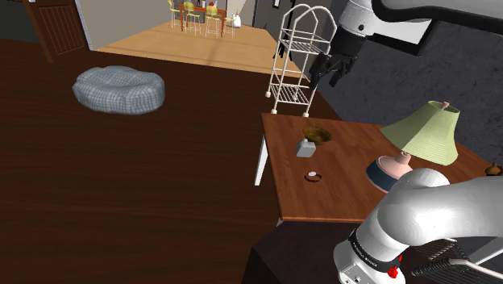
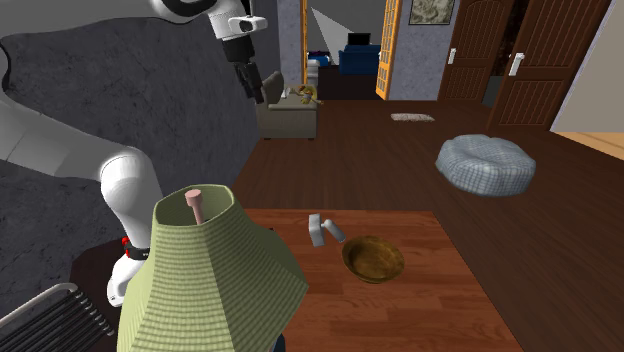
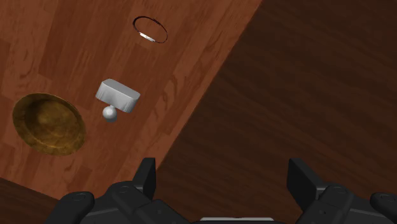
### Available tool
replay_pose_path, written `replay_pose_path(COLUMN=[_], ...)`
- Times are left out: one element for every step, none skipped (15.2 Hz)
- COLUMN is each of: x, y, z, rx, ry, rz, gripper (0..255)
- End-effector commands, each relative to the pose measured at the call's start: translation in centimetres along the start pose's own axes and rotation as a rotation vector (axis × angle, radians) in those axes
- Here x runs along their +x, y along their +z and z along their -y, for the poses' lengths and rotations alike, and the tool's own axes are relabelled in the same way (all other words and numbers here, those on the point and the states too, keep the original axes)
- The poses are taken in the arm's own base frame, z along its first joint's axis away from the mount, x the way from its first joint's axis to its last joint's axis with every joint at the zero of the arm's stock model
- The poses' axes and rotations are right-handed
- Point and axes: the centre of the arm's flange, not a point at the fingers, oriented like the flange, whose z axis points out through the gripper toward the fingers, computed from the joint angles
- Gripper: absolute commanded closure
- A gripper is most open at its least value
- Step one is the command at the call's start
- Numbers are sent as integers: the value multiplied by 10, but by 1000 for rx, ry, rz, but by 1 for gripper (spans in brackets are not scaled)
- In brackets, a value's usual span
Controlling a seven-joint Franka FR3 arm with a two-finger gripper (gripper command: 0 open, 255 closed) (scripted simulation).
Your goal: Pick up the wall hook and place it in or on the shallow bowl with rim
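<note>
1. Currently the black end effector (image 1: 332, 68) is hanging high in the air, well above the wooden table (image 1: 322, 202). Its two fingers (image 3: 146, 177) are standing apart with nothing between them.
2. The grey wall hook (image 1: 306, 148) is lying on the table far below the end effector, and nothing is touching it. In the wrist view its flat block (image 3: 118, 97) is resting on the wood, with a round-ended peg sticking out sideways.
3. The shallow brown bowl (image 1: 318, 133) is sitting upright and empty just beside the hook. In the wrist view a narrow strip of table is showing between the two, so the hook is lying outside the bowl.
4. In the wrist view, the spot straight ahead of the end effector is falling on the dark wooden floor (image 3: 286, 95), just past the table's edge. The hook and bowl are lying off to the side of one finger.
5. A small ring-like thing (image 3: 150, 29) is lying on the table near the hook, on the side away from the bowl; what it is I cannot tell.
6. A lamp with a green shade (image 1: 419, 133) is standing on the table, below the end effector and nearer the arm's stand.
7. A grey cushion (image 1: 119, 89) is resting on the floor well apart from the end effector, and a white wire rack (image 1: 298, 64) is standing on the floor just past the table's far end.
</note>
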Motion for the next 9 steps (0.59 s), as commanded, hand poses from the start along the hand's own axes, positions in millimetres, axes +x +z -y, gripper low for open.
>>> replay_pose_path(x=[0,3,6,9,12,14,17,20,22], y=[0,12,24,36,48,59,71,83,95], z=[0,-4,-8,-12,-16,-21,-25,-30,-34], rx=[0,-7,-14,-21,-28,-35,-42,-49,-56], ry=[0,8,15,23,31,39,46,54,62], rz=[0,1,3,4,6,7,9,10,12], gripper=[0,0,0,0,0,0,0,0,0])
